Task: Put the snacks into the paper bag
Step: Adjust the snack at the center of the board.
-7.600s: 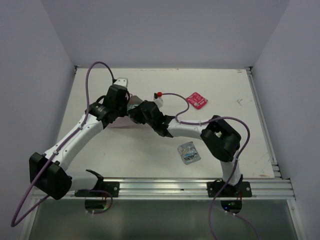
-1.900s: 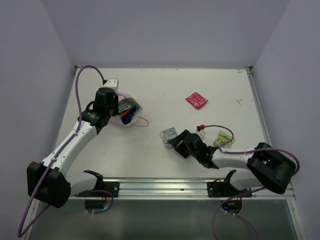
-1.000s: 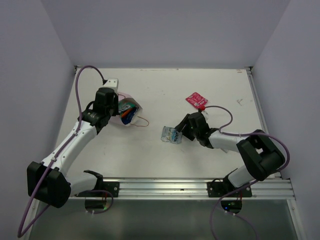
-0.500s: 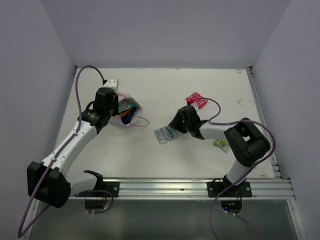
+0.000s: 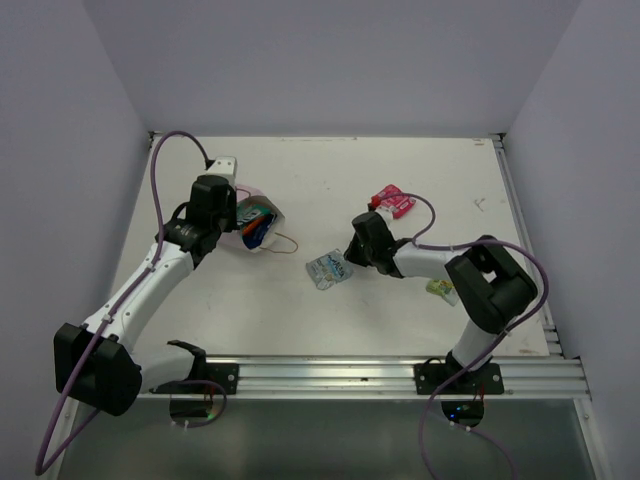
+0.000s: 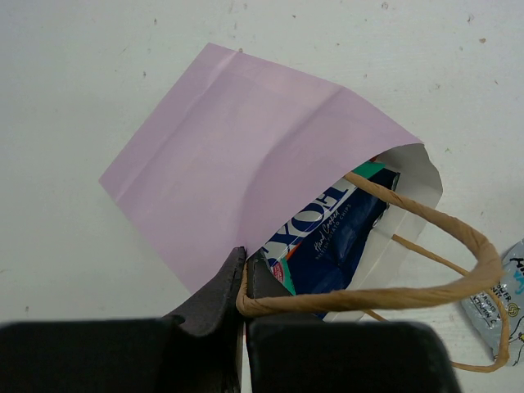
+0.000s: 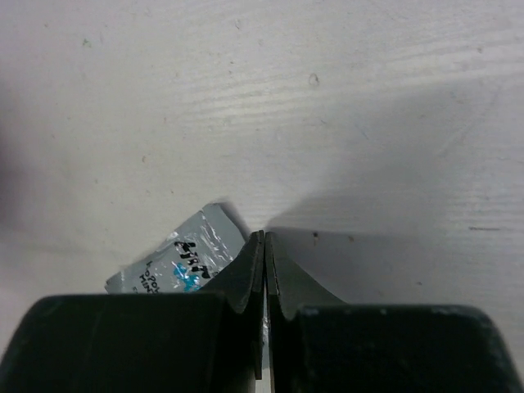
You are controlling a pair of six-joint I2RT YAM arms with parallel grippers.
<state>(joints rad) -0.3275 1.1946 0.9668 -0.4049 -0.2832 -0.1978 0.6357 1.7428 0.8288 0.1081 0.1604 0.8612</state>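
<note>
The silver-grey packet [image 5: 328,268] is near the middle of the white table [image 5: 330,170]. Its edge is pinched in the right gripper [image 7: 264,239], and it lies flat on the table. The paper bag [image 6: 246,155] lies on its side at the left, its mouth rim clamped by the left gripper [image 6: 245,266]. Inside, a dark blue packet [image 6: 336,237] overlaps a teal-green one [image 6: 370,170]. The pink-red packet [image 5: 392,200] and the yellow-green packet [image 5: 440,289] are partly hidden by the right arm.
</note>
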